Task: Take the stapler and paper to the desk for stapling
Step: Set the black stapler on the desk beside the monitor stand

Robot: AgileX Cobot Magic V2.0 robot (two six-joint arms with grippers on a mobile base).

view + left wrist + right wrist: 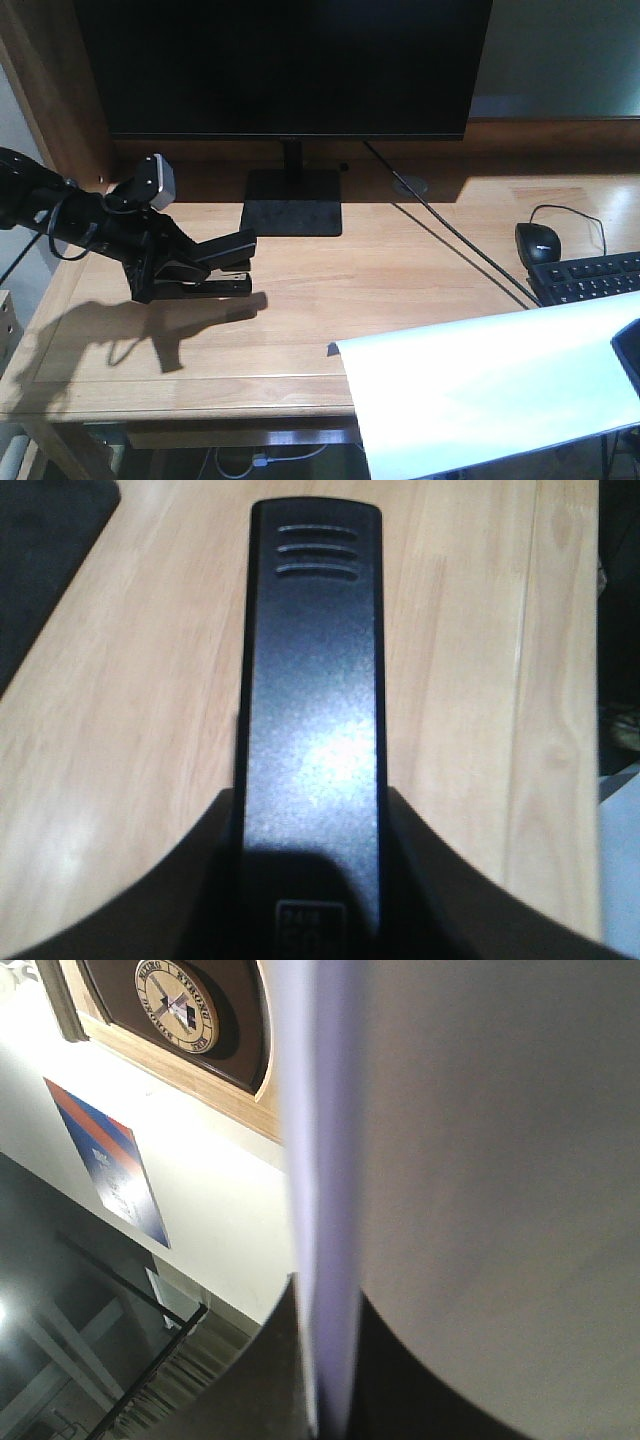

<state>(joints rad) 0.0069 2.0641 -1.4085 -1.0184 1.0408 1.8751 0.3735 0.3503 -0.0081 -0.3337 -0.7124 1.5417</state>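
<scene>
- Presently your left tool point(185, 268) is clenched on the rear end of the stapler point(225, 262). It holds it over the left part of the table point(400, 270), in front of the monitor point(290, 65) and to the left of its base.
- In your left wrist view the stapler point(312, 680) points straight away, lengthwise between the tool's fingers point(190, 890). You cannot tell whether its base touches the wood.
- Your right tool point(628, 358) grasps the paper point(480, 390) at its right edge. The sheets spread over the table's front right part and jut past its front edge.
- The mouse point(538, 243) and keyboard point(590, 278) lie just behind the paper.
- In your right wrist view the paper point(500, 1160) runs edge-on out of the tool's grip.
</scene>
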